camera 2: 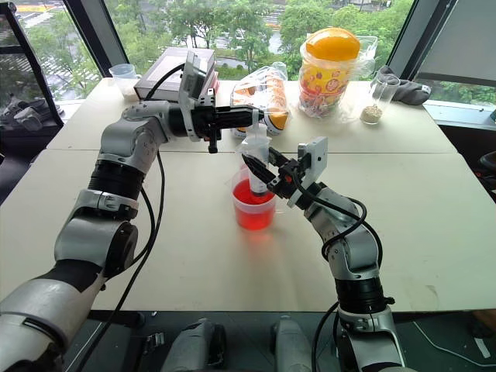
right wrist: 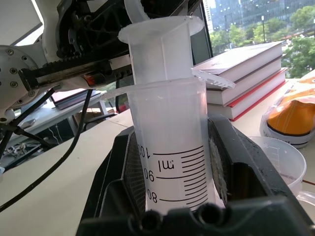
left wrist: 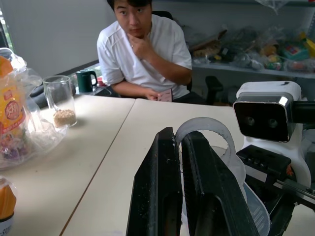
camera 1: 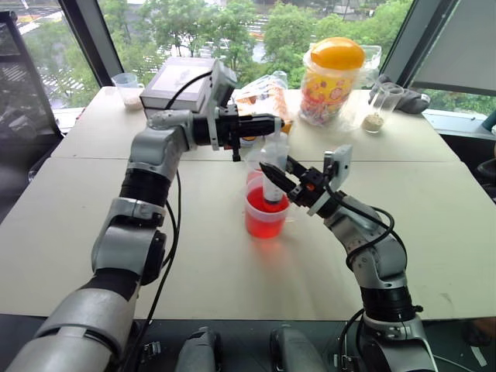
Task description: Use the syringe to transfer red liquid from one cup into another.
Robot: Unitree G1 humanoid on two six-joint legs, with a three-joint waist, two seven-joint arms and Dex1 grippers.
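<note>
The left hand (camera 1: 273, 124) is reaching across level from the left, its black fingers (left wrist: 170, 196) pinched narrow on the white plunger head at the top of the syringe (camera 1: 273, 174). Below it, the syringe is standing upright with its lower end dipping into the red liquid (camera 1: 266, 220) in the wide cup (camera 1: 266, 211), which is sitting near the middle of the desk (camera 1: 434, 256). Just behind that cup a second clear cup (camera 1: 253, 180) is showing part of its rim, mostly hidden. Further right, the right hand (camera 1: 271, 177) is clamping the barrel near its upper scale marks, fingers snug against both sides.

This looks like the drawing-up step. To do it well, the right hand should be keeping the barrel steady and vertical while the left is pulling the plunger straight up along the barrel's axis — slowly, so the tip is staying under the surface and no air is getting in. Any sideways tug risks tipping the cup or twisting the barrel in the grip — a spill would be spreading across the desk.
</note>
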